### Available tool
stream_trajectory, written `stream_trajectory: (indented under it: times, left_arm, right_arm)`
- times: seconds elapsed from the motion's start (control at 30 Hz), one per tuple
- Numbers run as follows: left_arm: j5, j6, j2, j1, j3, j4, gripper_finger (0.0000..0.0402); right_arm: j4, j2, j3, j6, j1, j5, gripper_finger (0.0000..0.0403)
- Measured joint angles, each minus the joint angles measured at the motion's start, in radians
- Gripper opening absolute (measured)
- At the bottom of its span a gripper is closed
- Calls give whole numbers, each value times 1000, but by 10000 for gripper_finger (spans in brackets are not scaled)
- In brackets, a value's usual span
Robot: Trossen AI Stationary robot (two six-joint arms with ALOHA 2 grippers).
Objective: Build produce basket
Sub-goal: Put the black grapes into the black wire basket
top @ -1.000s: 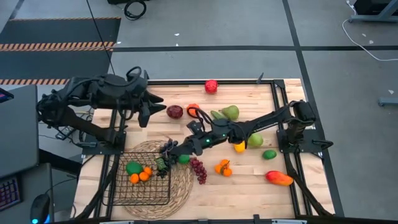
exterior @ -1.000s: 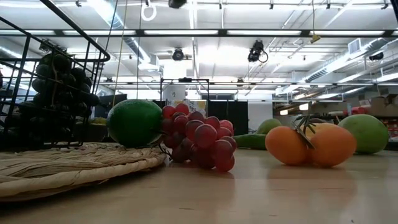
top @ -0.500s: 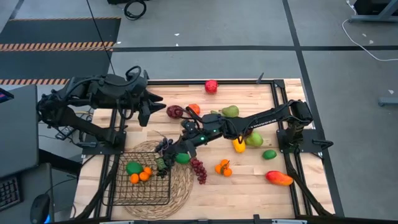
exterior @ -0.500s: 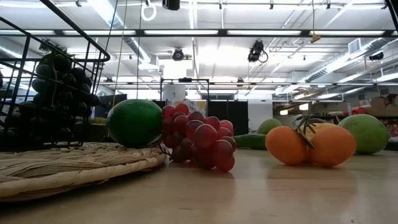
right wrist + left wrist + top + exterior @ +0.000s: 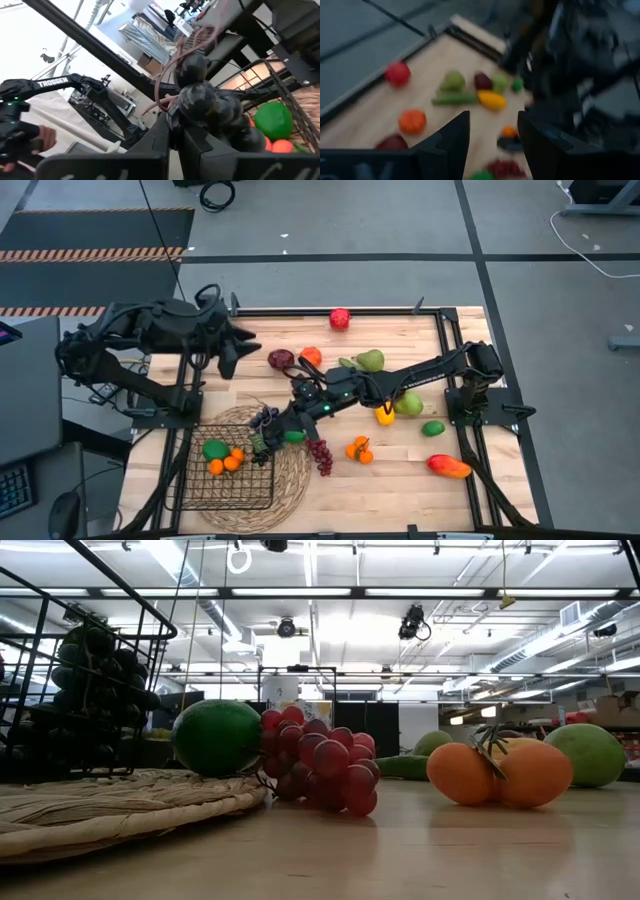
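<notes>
While my right gripper (image 5: 268,423) reaches across the table from the right side, its fingers are clamped on the stem end of a bunch of dark grapes (image 5: 265,418), which dangles from them at the right-hand rim of the black wire basket (image 5: 190,480). What matters next is that the basket lies to the left of this gripper and slightly toward the near edge of the table, so the grapes need to travel a short way further left to be over the open mesh floor. From my right wrist camera the dark grapes (image 5: 210,117) hang in a cluster just past my fingertips, long axis pointing down, with the basket wall (image 5: 280,95) right behind them and a green lime (image 5: 265,120) and orange fruit already inside. Seen from above, the basket sits on a round woven mat (image 5: 290,470) and holds a green fruit (image 5: 214,449) and three small oranges (image 5: 224,464). My left gripper (image 5: 240,350) waits with its fingers apart near the far left of the table, well apart from the basket, so the right arm is the nearer one. Still loose on the wood are red grapes (image 5: 320,453), another lime (image 5: 295,435), a mango (image 5: 449,467), a pear (image 5: 371,360) and a red apple (image 5: 340,318)
</notes>
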Motion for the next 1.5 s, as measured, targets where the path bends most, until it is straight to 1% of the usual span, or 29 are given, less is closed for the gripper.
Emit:
stream_trajectory:
  times: [0.07,0.23,0.3,0.43,0.53,0.63,0.7,0.77,0.87,0.93,1.07,1.23,1.37,1.5]
  left_arm:
    - [46,12,1,0,0,-46,172]
    - [51,4,-6,0,0,-143,172]
    - [49,1,-10,0,0,-148,172]
    - [74,-1,-14,0,0,-121,172]
    - [153,5,-14,0,0,-24,172]
    - [273,-31,-14,0,1,56,172]
    - [325,-84,-13,-1,1,37,172]
    - [352,-117,-7,-1,1,-17,172]
    - [360,-153,9,0,0,-110,172]
    - [360,-178,13,0,-2,-129,175]
    - [371,-213,15,0,-24,-106,200]
    - [449,-212,15,0,-91,-88,251]
    - [484,-205,15,-1,-148,-4,282]
    - [490,-201,16,0,-184,109,289]
  right_arm:
    - [15,0,0,1,0,-3,25]
    - [135,-5,0,29,0,-15,25]
    - [171,-13,0,32,-1,-8,25]
    - [163,-34,0,27,-8,0,25]
    - [98,-35,0,26,-13,-5,25]
    - [58,-35,-1,26,-16,-10,25]
    - [61,-35,-1,21,-16,-16,25]
    - [65,-35,-1,16,-16,-16,25]
    - [65,-35,-1,16,-16,-23,25]
    - [66,-35,-1,16,-16,-27,25]
    - [66,-35,-1,20,-16,-28,25]
    - [74,-35,-1,21,-16,-28,25]
    - [73,-35,-1,21,-16,-27,25]
    - [74,-35,-1,21,-16,-27,25]
